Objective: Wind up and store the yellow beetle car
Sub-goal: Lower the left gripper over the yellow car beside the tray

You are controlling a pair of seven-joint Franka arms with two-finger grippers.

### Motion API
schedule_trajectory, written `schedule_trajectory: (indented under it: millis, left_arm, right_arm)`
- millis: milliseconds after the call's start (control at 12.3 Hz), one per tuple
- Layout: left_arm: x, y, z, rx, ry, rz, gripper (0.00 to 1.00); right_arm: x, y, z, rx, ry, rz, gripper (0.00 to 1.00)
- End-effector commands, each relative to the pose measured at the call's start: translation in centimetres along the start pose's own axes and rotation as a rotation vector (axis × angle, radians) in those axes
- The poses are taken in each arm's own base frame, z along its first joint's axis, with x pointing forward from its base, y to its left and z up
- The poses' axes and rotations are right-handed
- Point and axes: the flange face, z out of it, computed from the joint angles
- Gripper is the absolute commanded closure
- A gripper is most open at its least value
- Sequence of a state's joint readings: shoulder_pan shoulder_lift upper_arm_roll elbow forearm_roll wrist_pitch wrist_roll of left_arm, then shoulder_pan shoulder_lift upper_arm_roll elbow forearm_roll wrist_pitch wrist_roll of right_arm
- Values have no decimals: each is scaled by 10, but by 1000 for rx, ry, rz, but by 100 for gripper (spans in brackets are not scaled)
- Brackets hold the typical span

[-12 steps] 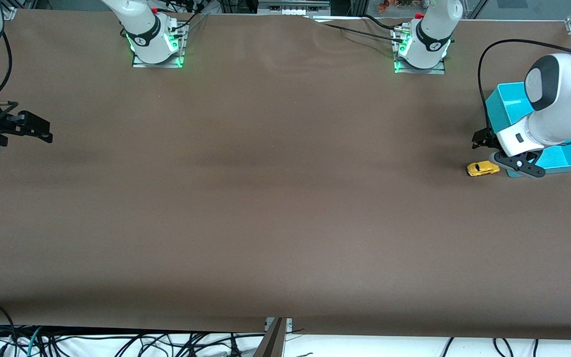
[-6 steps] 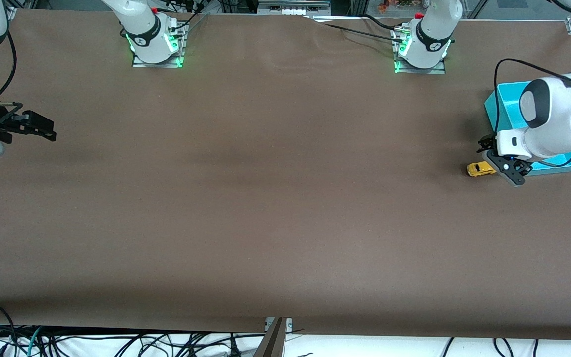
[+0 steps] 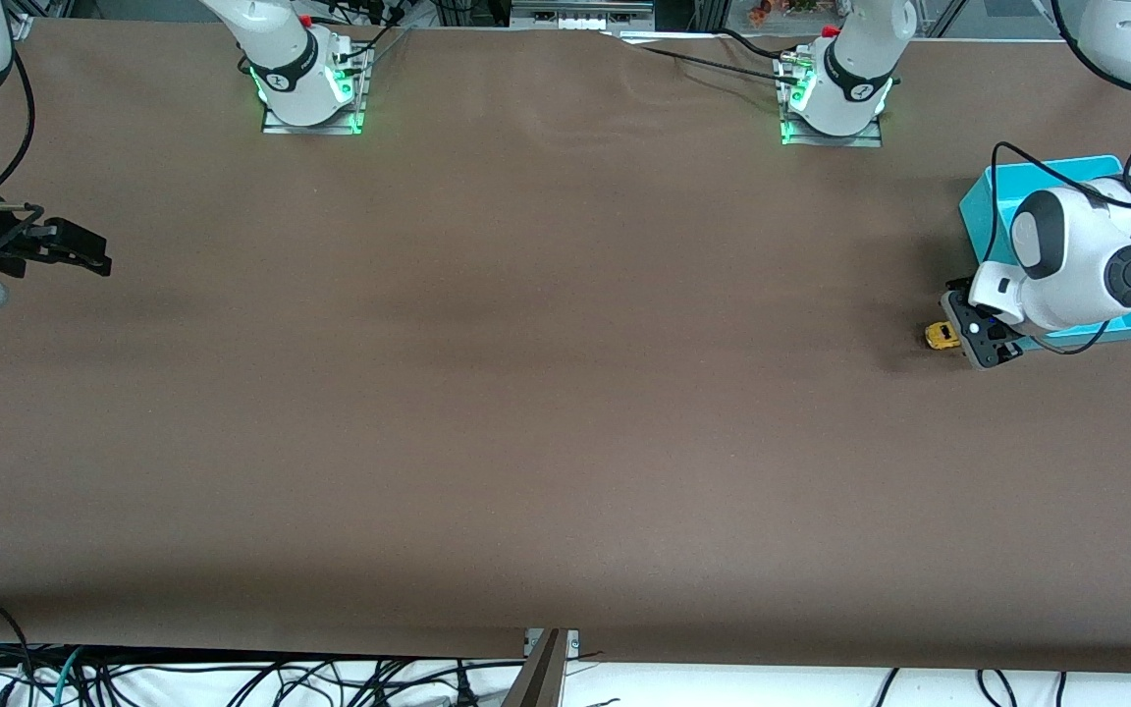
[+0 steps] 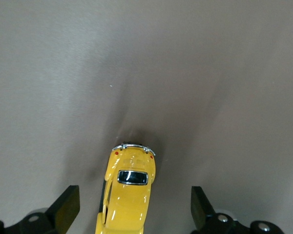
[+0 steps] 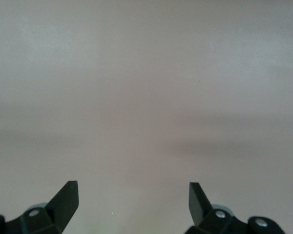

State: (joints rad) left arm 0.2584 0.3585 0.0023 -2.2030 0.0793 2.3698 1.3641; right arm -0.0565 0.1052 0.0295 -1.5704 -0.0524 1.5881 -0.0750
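The yellow beetle car (image 3: 939, 337) stands on the brown table at the left arm's end, beside the blue bin (image 3: 980, 210). My left gripper (image 3: 964, 334) is lowered over it, and its body hides most of the car in the front view. In the left wrist view the car (image 4: 130, 187) lies between the open fingers (image 4: 65, 208), with a clear gap on each side and nothing touching it. My right gripper (image 3: 94, 261) waits open above the table at the right arm's end. Its wrist view shows the gripper (image 5: 133, 185) over bare table only.
The blue bin stands open-topped, a little farther from the front camera than the car, and the left arm's wrist (image 3: 1081, 263) hangs over much of it. Cables (image 3: 232, 678) lie below the table's front edge.
The left arm has swung down and tipped its gripper onto the car, which now sits between the fingers. The car has stayed in place, and the right gripper has barely shifted.
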Motion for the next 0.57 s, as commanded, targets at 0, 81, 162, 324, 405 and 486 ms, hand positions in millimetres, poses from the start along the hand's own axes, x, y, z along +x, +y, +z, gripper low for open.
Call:
schedule_trajectory:
  millis: [0, 81, 162, 324, 405, 486]
  left_arm:
    - [-5, -2, 13, 12, 0, 43, 0]
    - [-4, -3, 19, 16, 2, 44, 0]
    - [-6, -3, 21, 13, 3, 41, 0]
    - [-6, -1, 24, 7, 3, 60, 22]
    - [-6, -1, 22, 10, 3, 85, 41]
    - [-6, -2, 19, 15, 3, 106, 55]
  right_arm:
    - [-5, 2, -4, 3, -5, 13, 0]
    - [-5, 2, -4, 3, -5, 13, 0]
    - [-5, 2, -4, 3, -5, 13, 0]
    - [-5, 1, -4, 2, -5, 15, 0]
    - [-5, 0, -4, 2, -4, 13, 0]
    - [-5, 0, -4, 2, -4, 12, 0]
